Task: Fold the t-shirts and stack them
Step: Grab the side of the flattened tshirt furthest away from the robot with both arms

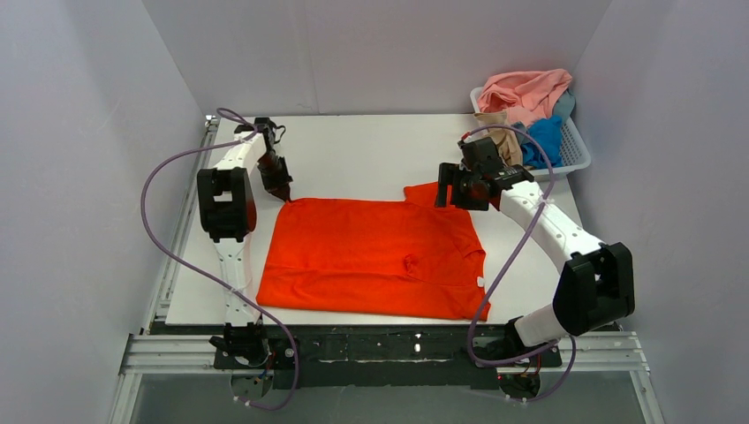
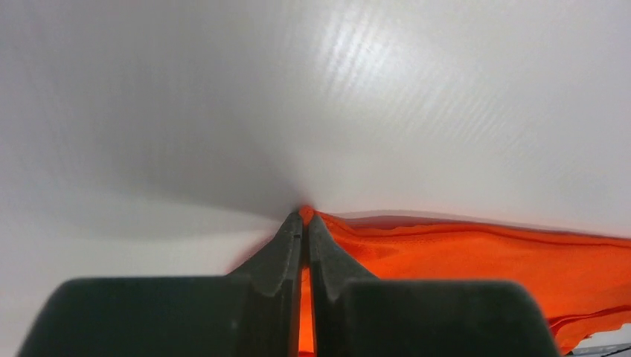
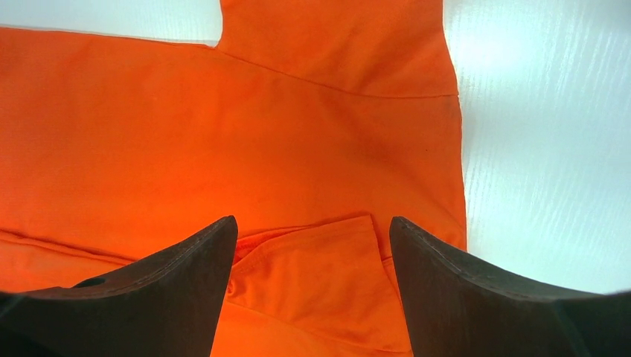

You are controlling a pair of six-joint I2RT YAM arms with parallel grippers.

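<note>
Basket (image 1: 576, 150) far right; left fingers (image 2: 281, 260) pinching orange-red shirt (image 1: 371, 256) corner; right fingers (image 3: 186, 275) spread above it.

No text, label, brand or number can be read — none anywhere.

Robot lab cell, plain white walls (image 1: 88, 132), white table (image 1: 371, 150), aluminium rail frame (image 1: 177, 358)

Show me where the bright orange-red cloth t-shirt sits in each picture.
Top external: bright orange-red cloth t-shirt spread at the centre of the white table.
Left wrist: lower right, its corner pinched between the left fingers.
Right wrist: fills most of the picture.
Shared landmark: the white table beside it.
</note>
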